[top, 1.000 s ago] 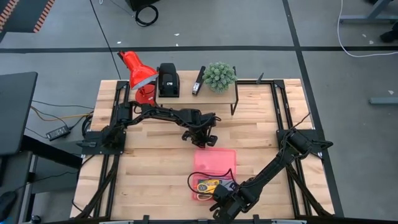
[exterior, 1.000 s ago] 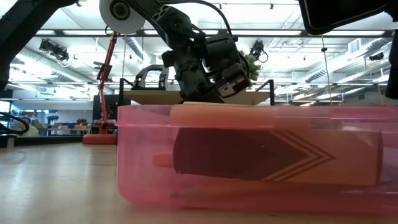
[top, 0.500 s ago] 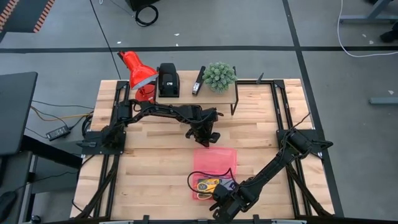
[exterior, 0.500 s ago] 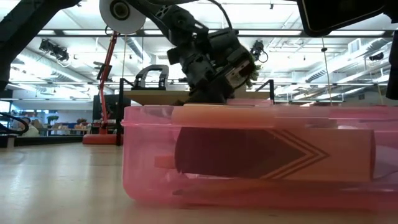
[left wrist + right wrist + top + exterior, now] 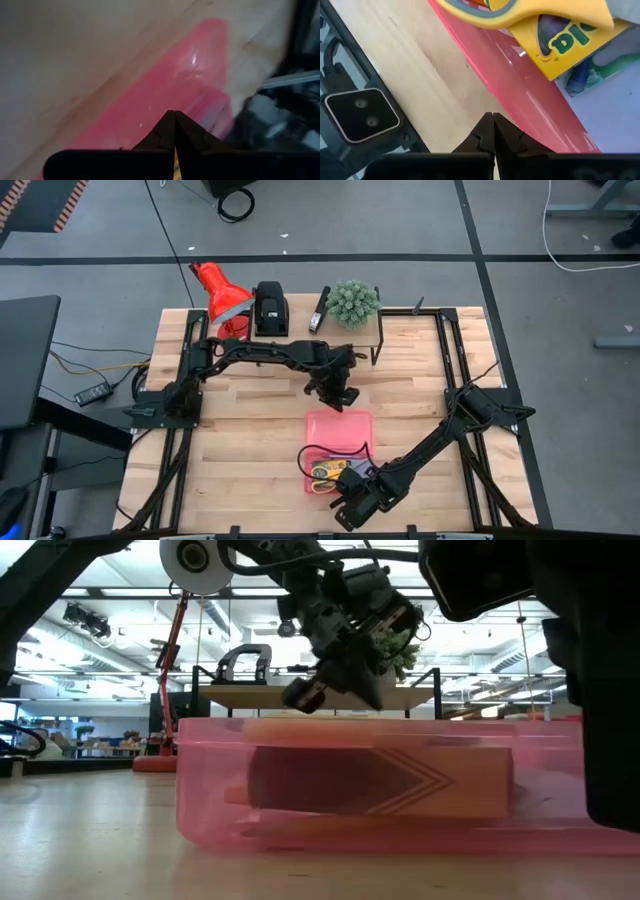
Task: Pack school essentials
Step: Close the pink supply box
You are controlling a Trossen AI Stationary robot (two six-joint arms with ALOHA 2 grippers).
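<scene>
A pink translucent box (image 5: pixel 338 450) sits on the bench (image 5: pixel 250 450), holding the yellow-handled scissors (image 5: pixel 330 473) and the yellow-green crayon box (image 5: pixel 570 42). The left gripper (image 5: pixel 337 395) hangs just past the box's far edge, jaws together and empty. The right gripper (image 5: pixel 350 505) sits at the box's near edge, jaws together, holding nothing.

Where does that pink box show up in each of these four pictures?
High view: pink box low in the middle, between both arms.
Low view: fills the foreground, left gripper above it.
Left wrist view: pink streak ahead of the shut fingers.
Right wrist view: its pink wall runs diagonally, crayon box inside.
Shared landmark: the wooden table.
</scene>
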